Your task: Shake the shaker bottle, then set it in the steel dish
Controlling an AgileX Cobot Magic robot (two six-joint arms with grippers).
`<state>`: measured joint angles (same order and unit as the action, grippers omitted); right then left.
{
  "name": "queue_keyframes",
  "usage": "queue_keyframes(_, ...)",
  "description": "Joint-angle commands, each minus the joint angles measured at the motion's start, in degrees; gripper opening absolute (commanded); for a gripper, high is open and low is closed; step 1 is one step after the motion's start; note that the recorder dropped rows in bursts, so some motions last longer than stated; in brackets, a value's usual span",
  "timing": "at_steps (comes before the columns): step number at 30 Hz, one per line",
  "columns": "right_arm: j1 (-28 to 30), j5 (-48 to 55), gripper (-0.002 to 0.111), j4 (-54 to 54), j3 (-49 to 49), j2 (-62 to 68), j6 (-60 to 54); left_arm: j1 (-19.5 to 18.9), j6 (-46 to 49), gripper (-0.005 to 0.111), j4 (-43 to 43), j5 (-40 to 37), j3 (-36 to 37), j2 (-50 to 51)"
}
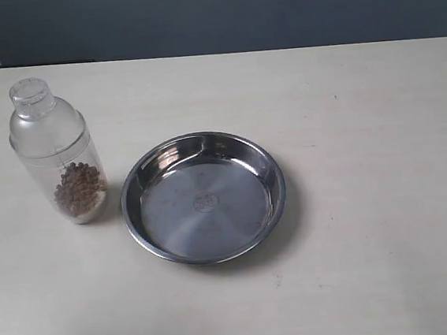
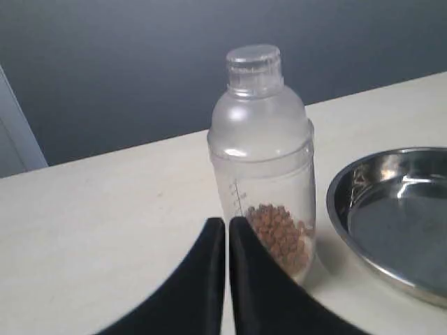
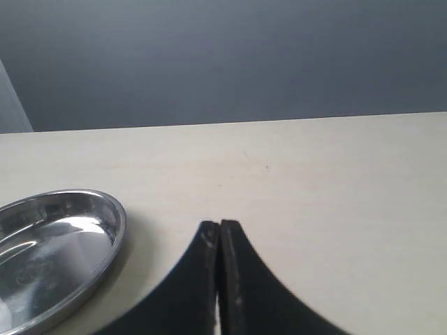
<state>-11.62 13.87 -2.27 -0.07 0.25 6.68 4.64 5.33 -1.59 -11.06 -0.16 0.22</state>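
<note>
The clear shaker bottle [image 1: 56,152] stands upright on the table at the left, brown granules at its bottom, just left of the steel dish [image 1: 203,197]. The dish holds nothing. In the left wrist view the bottle [image 2: 262,153] rises just beyond my left gripper [image 2: 227,222], whose black fingers are shut with nothing between them; the dish rim [image 2: 335,202] shows beside it. My right gripper [image 3: 219,225] is shut too, holding nothing, over bare table beside the dish [image 3: 115,230]. Neither gripper appears in the exterior view.
The pale table [image 1: 362,122] stretches wide to the right of the dish and in front of it. A dark grey wall [image 1: 232,8] runs behind the table's far edge.
</note>
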Motion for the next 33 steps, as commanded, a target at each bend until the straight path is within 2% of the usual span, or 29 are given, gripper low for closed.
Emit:
queue_keyframes(1, 0.2, -0.8, -0.001, -0.2, 0.1, -0.2, 0.0, -0.2, -2.6, 0.003, 12.5, 5.6, 0.2, -0.2)
queue_keyframes(3, 0.2, -0.8, -0.001, -0.2, 0.1, -0.2, 0.0, -0.2, -3.4, 0.003, 18.2, 7.3, 0.2, -0.2)
queue_keyframes(8, 0.2, -0.8, -0.001, -0.2, 0.1, -0.2, 0.0, -0.2, -4.2, 0.003, 19.3, 9.7, 0.2, -0.2)
queue_keyframes(11, 0.2, -0.7, -0.001, -0.2, 0.1, -0.2, 0.0, -0.2, -5.3, 0.003, 23.3, 11.4, 0.2, -0.2)
queue_keyframes(16, 0.2, -0.7, -0.001, -0.2, 0.1, -0.2, 0.0, -0.2, -4.5, 0.003, 22.9, 8.9, 0.2, -0.2)
queue_keyframes(22, 0.2, -0.7, -0.001, -0.2, 0.1, -0.2, 0.0, -0.2, -6.7, 0.000, 27.9, 8.7, 0.2, -0.2)
queue_keyframes(25, 0.2, -0.7, -0.001, -0.2, 0.1, -0.2, 0.0, -0.2, -5.9, 0.000, 27.5, 3.2, -3.9, 2.4)
queue_keyframes(27, 0.2, -0.7, -0.001, -0.2, 0.1, -0.2, 0.0, -0.2, -3.8, 0.000, 27.5, 3.3, -6.6, 6.3)
queue_keyframes(30, 0.2, -0.8, -0.001, -0.2, 0.1, -0.2, 0.0, -0.2, -2.4, 0.000, 27.2, 7.7, -11.0, 13.3)
queue_keyframes(33, 0.2, -0.8, -0.001, -0.2, 0.1, -0.2, 0.0, -0.2, 1.0, 0.000, 22.5, 11.4, -16.3, 20.1)
